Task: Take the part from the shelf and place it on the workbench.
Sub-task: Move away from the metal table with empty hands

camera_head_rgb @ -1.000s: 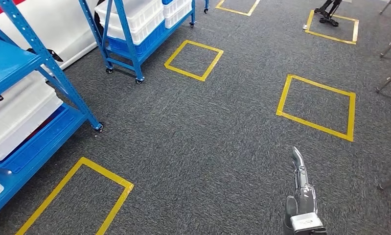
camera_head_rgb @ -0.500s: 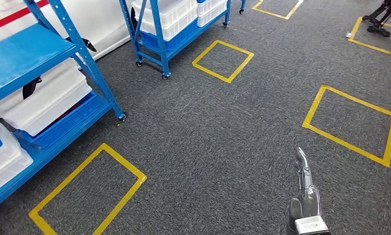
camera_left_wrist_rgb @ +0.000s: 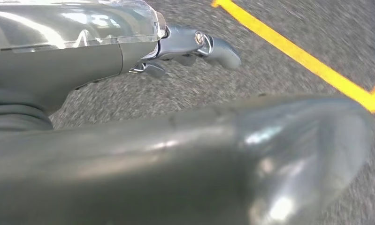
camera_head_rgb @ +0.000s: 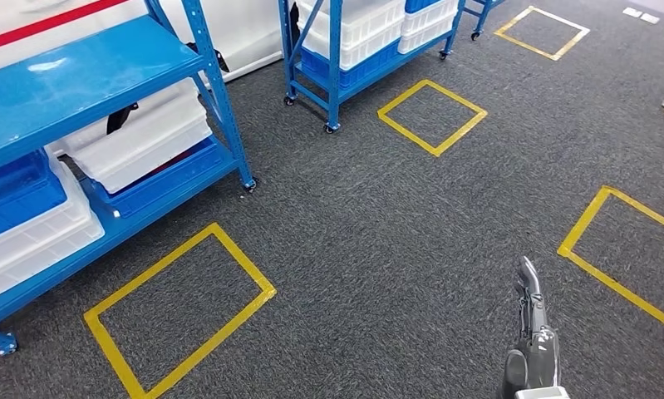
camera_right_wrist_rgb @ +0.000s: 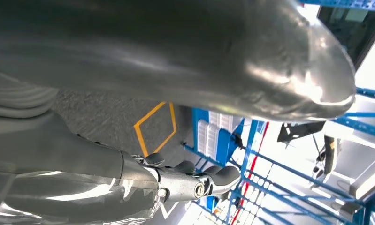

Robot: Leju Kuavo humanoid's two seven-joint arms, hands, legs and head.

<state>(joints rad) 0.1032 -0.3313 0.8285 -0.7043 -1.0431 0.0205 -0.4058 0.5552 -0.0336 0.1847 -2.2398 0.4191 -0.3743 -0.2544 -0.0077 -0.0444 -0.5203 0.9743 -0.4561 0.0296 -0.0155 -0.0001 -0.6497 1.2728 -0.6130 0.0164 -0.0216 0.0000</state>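
The left hand [camera_left_wrist_rgb: 129,51] is hanging over the grey carpet [camera_head_rgb: 378,216]. Its fingers [camera_left_wrist_rgb: 218,49] are lying almost straight and apart from the thick thumb, and they are holding nothing.

At the left of the head view the near blue shelf [camera_head_rgb: 79,75] is standing, with its long side running away and to the right. Under its top board a white bin [camera_head_rgb: 145,137] is resting on a blue bin, and a small dark thing [camera_head_rgb: 120,119] is sticking out just at the upper edge of the white bin. I am judging that this may be the part, but it is too small for me to be sure. Its long axis seems to be tilted, pointing up and to the right.

In front of the shelf a yellow tape square [camera_head_rgb: 245,258] is marking the floor. Farther back, a second blue shelf [camera_head_rgb: 335,62] is carrying more white bins.

At the right, the right hand [camera_head_rgb: 532,332] is held up and pointing forward, fingers [camera_right_wrist_rgb: 213,176] stretched out and gripping nothing.

So the part is lying forward and to the left of both hands, and well apart from them. The left hand is on the nearer side, while the right hand is the farther one. I am thinking that the robot needs to come closer to the shelf, facing it, before any reach can be made.
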